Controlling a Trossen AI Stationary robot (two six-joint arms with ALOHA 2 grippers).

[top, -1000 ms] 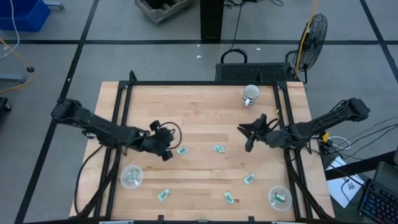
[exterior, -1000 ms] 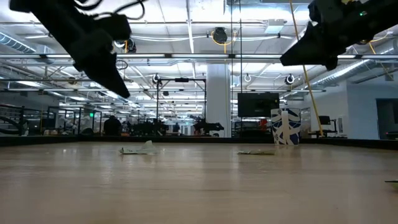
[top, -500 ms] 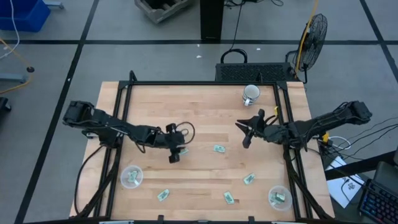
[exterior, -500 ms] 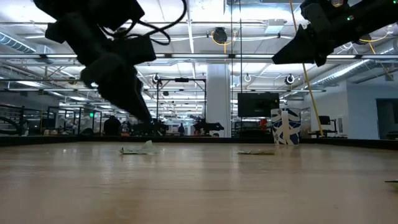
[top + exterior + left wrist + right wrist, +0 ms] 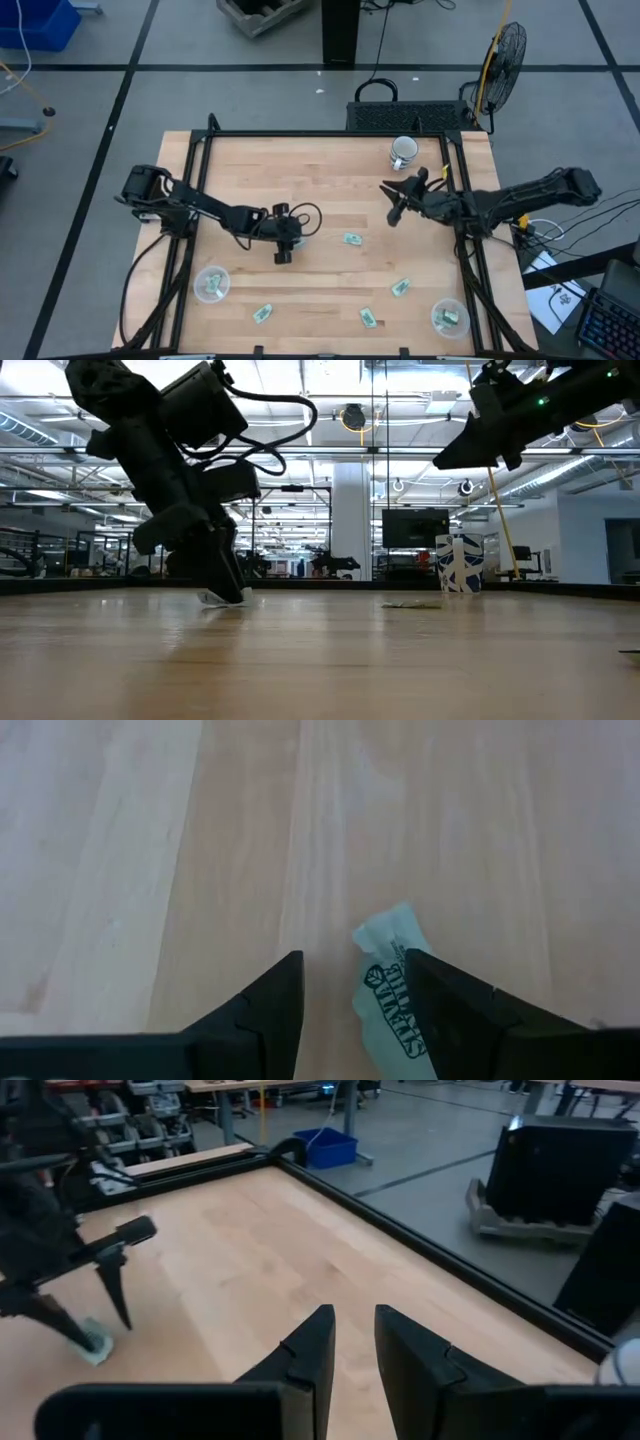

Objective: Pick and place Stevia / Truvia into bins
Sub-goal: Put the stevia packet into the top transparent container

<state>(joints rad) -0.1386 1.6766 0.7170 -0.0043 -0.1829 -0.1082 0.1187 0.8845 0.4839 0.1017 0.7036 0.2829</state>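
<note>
Two fingers of our left gripper (image 5: 350, 1010) stand spread wide and low on the table (image 5: 330, 190), one of them partly over a Stevia sachet (image 5: 393, 982) that lies flat near mid-table. In the low view the left gripper (image 5: 222, 575) has its tips down at the wood right by that packet, so we judge the pick is in hand: jaws apart, not yet closed on anything. Next we'd want the fingers to straddle the sachet and pinch it, then carry it to the near-left bin (image 5: 211, 284), which already shows green inside. More sachets wait across the near half of the board, one at centre (image 5: 352, 240), with the right bin (image 5: 449, 318) at the near-right corner. Farther off, our right gripper (image 5: 394, 203) hangs above the far side near the white mug (image 5: 403, 152), fingers drawn narrow with only a slim gap, holding nothing.
</note>
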